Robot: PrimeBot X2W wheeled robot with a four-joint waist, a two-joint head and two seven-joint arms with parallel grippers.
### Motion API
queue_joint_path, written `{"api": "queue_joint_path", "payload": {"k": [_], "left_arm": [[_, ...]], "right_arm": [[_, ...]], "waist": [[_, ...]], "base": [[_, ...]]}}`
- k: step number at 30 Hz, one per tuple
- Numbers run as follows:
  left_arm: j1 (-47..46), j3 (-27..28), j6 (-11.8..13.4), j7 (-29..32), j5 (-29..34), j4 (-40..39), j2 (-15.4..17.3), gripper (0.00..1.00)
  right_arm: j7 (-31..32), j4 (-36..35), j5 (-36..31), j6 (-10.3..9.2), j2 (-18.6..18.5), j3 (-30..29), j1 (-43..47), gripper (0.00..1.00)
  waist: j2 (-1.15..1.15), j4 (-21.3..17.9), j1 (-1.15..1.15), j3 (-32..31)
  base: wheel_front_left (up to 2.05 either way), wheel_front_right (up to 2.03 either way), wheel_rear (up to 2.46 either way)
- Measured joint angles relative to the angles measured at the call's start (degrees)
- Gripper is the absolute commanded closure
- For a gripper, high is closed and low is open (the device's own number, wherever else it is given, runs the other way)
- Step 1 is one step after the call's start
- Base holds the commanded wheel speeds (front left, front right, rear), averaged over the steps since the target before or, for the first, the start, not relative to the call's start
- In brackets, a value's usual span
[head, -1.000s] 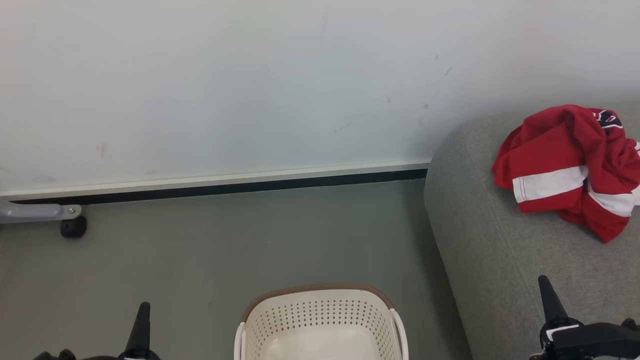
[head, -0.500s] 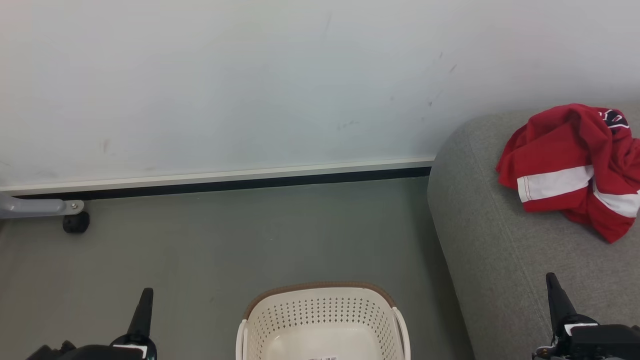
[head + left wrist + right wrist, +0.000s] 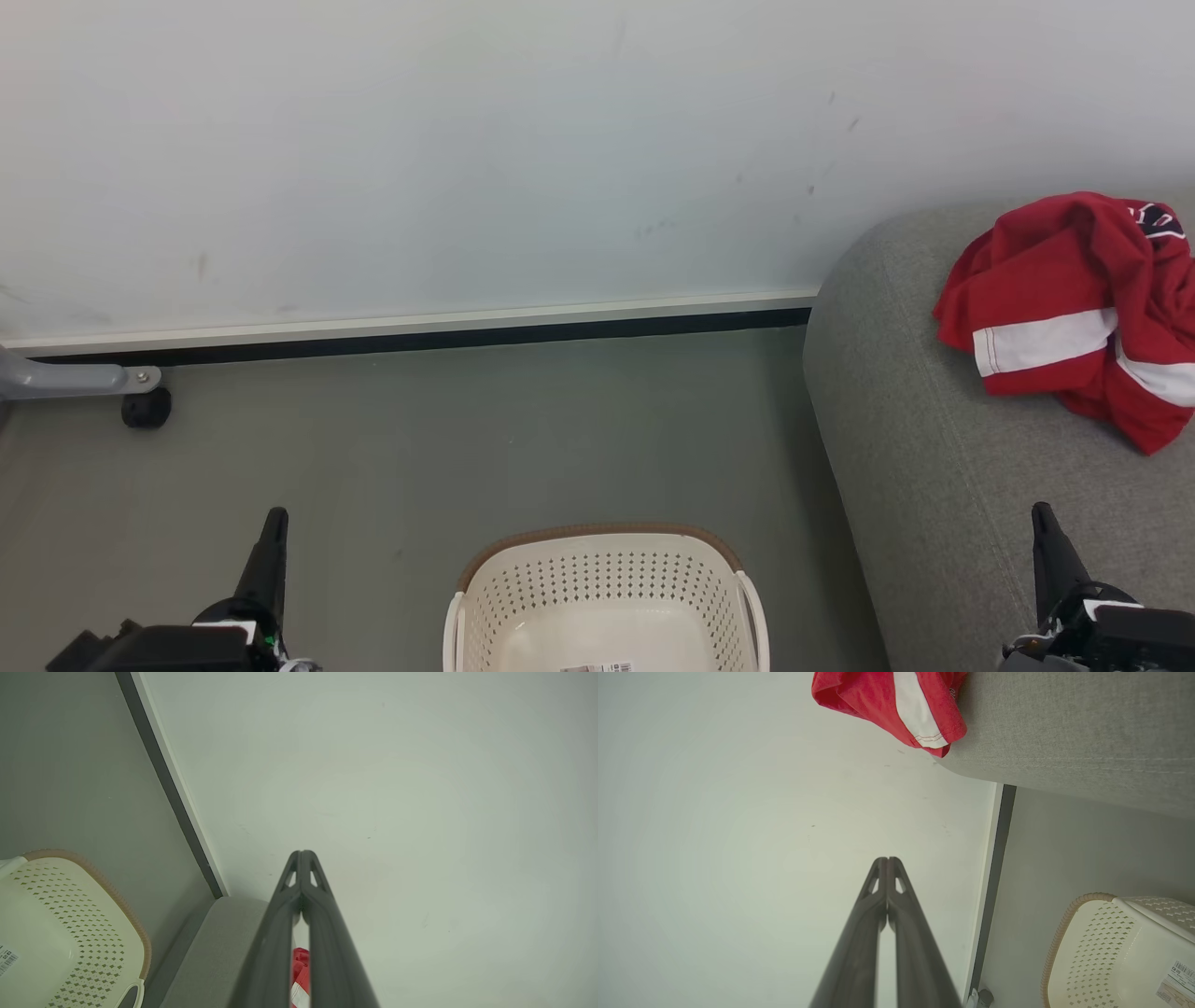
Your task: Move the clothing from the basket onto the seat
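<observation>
Both arms sit low on either side of the basket (image 3: 597, 534), fingers pointing toward the wall (image 3: 467, 140). The left claw (image 3: 273, 537) hovers over the floor (image 3: 467, 439) and the right claw (image 3: 1046, 532) over the seat (image 3: 934, 467) — each pinched fully together, gripping nothing. The clothing (image 3: 1064, 280) lies crumpled on the seat, well apart from the basket — spread mostly left to right, white-striped hem toward the seat's left end.

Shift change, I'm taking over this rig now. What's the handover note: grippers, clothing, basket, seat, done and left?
Left gripper: shut, holding nothing, low beside the basket.
Right gripper: shut, holding nothing, over the seat.
Clothing: crumpled on the seat, free of both grippers.
Done: transfer looks complete; the basket's visible part holds no fabric.
Left: likely nothing.
</observation>
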Motion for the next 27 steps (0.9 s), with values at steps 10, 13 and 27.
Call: {"api": "queue_joint_path", "payload": {"k": [10, 13, 27], "left_arm": [[0.0, 0.0, 0.0, 0.0, -0.3, 0.1, 0.0, 1.00], [0.0, 0.0, 0.0, 0.0, -0.3, 0.1, 0.0, 1.00], [0.0, 0.0, 0.0, 0.0, -0.3, 0.1, 0.0, 1.00]], "right_arm": [[0.0, 0.0, 0.0, 0.09, 0.0, -0.1, 0.0, 1.00], [0.0, 0.0, 0.0, 0.09, 0.1, -0.1, 0.0, 1.00], [0.0, 0.0, 0.1, 0.14, 0.1, 0.0, 0.0, 1.00]], "waist": [[0.00, 0.0, 0.00, 0.0], [0.00, 0.0, 0.00, 0.0], [0.00, 0.0, 0.00, 0.0]], "base": [[0.00, 0.00, 0.00], [0.00, 0.00, 0.00], [0.00, 0.00, 0.00]]}}
